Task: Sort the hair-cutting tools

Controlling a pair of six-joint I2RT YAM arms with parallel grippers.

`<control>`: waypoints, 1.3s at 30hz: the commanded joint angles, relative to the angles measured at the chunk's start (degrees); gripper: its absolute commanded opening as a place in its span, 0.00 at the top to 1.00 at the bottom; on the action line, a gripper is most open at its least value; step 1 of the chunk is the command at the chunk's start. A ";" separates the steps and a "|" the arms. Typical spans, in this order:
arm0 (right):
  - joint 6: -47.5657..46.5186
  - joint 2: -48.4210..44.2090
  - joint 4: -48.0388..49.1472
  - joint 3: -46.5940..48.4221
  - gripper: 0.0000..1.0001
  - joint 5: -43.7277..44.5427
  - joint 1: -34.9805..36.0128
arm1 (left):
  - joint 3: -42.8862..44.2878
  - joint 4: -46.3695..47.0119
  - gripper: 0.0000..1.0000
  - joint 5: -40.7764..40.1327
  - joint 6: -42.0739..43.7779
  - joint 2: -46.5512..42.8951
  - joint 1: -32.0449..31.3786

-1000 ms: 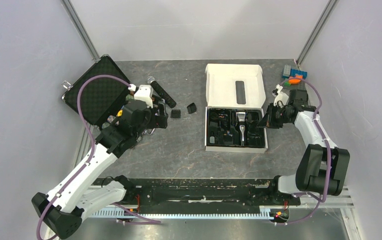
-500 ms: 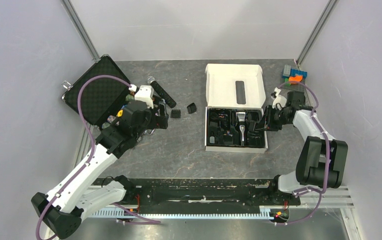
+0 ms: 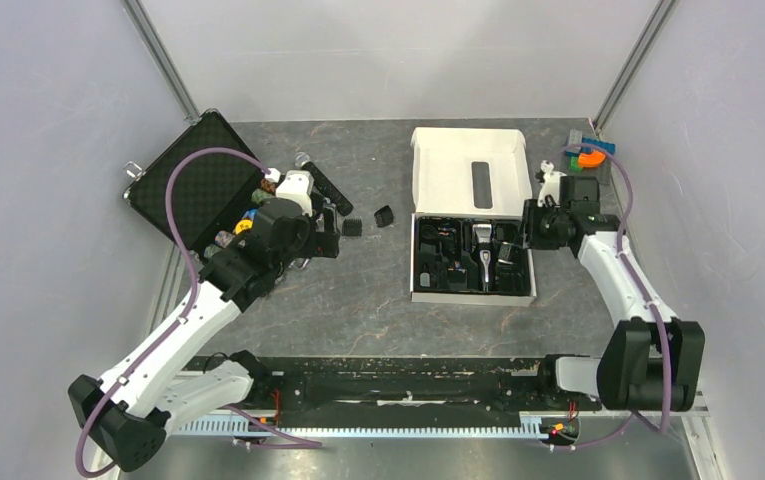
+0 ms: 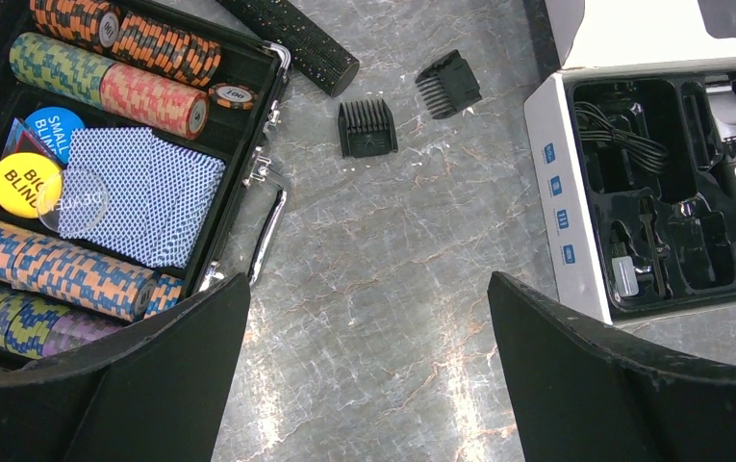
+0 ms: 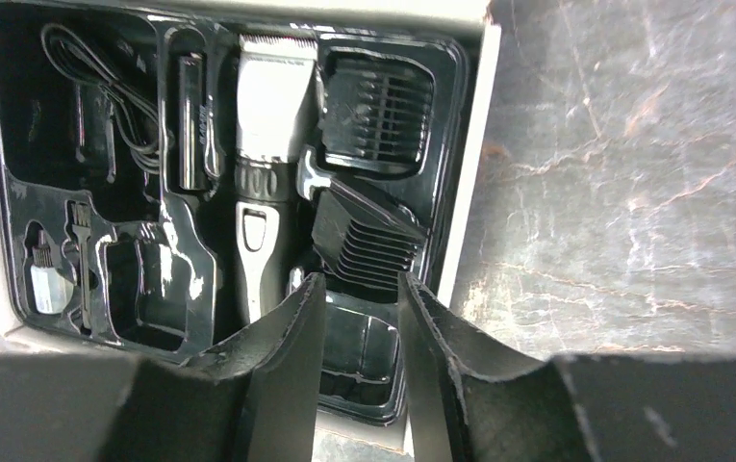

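The left jaws stand wide apart and empty above the grey marble table. They hang between the open black case of striped poker chips at nine o'clock and the white cardboard box with a black moulded tray at three.

From the left wrist, a small black plastic comb attachment lies flat on the table dead ahead at twelve o'clock, in line with the gap between the jaws. Its teeth point to twelve and its broad side runs nine to three. A second black comb attachment lies just beyond it toward one o'clock, turned askew and apart from the first.

The left arm is plainly the nearer one for both. A straight reach forward and down would probably set the jaws either side of the first comb, though how tall it stands is hard to tell from above.

The right jaws hang a little apart, holding nothing, over the three o'clock side of the tray. There the slim silver-and-black hair clipper and a seated black comb rest.
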 commanded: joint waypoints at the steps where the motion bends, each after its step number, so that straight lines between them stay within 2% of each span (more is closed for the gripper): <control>1: 3.07 -4.19 5.79 0.43 0.63 11.05 6.08 | 0.02 1.55 0.00 0.18 1.66 0.62 -0.19; 4: 2.97 -3.04 8.06 0.21 0.65 13.23 8.98 | 0.07 1.56 0.00 0.37 1.50 0.95 -0.18; 14: 1.35 5.62 7.46 3.75 0.83 18.28 13.27 | -0.36 1.58 0.00 -0.24 1.33 1.16 -0.08; 27: -4.23 11.85 1.97 4.65 0.95 17.18 16.32 | -0.53 1.67 0.00 0.51 0.71 1.54 -0.06; 33: -4.92 9.86 1.97 6.76 0.91 13.94 17.92 | -0.54 1.67 0.00 0.55 0.62 1.62 -0.05; 35: -3.74 7.86 2.22 8.05 0.82 13.57 18.05 | -0.54 1.66 0.00 0.61 0.53 1.66 0.00; 37: -2.30 5.58 2.81 8.99 0.79 14.58 18.10 | -0.51 1.66 0.00 0.64 0.47 1.58 0.00; 39: -0.73 2.91 3.73 9.01 0.72 18.05 18.06 | -0.53 1.62 0.00 0.73 0.44 1.49 0.07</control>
